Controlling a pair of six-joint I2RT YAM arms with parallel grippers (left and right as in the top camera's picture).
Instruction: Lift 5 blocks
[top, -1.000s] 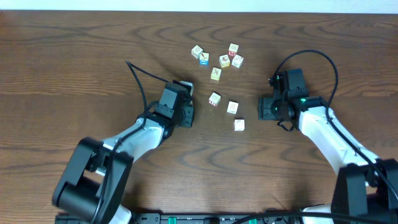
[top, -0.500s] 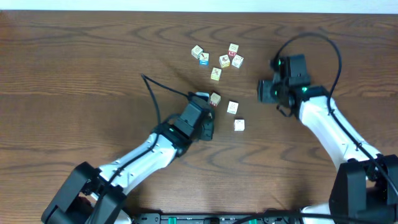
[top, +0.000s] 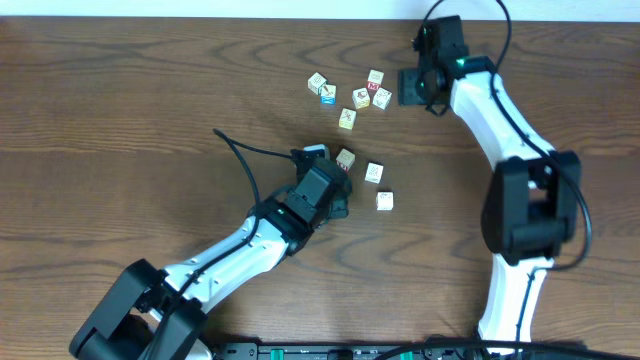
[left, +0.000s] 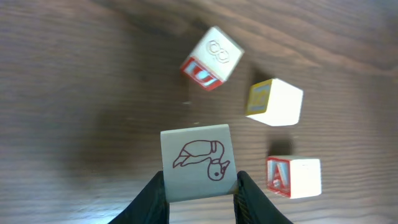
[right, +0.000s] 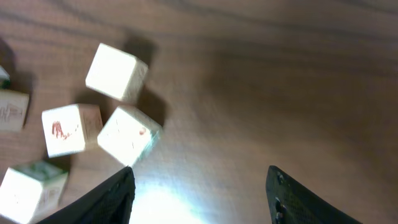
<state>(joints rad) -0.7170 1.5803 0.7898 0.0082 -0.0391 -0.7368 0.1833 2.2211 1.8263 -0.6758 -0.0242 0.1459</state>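
Left gripper (left: 200, 188): closed on bird-print block (left: 198, 158), reached since a second ago.
Right gripper (right: 199, 193): jaws wide, moved up beside far cluster (top: 381, 98).

A blue-faced cube (top: 327, 96) and a red-faced cube (top: 361, 98) sit apart on the dark wooden table (top: 120, 100).

Dark wood-grain table (top: 120, 90), with a pale strip (top: 200, 8) along its far edge.
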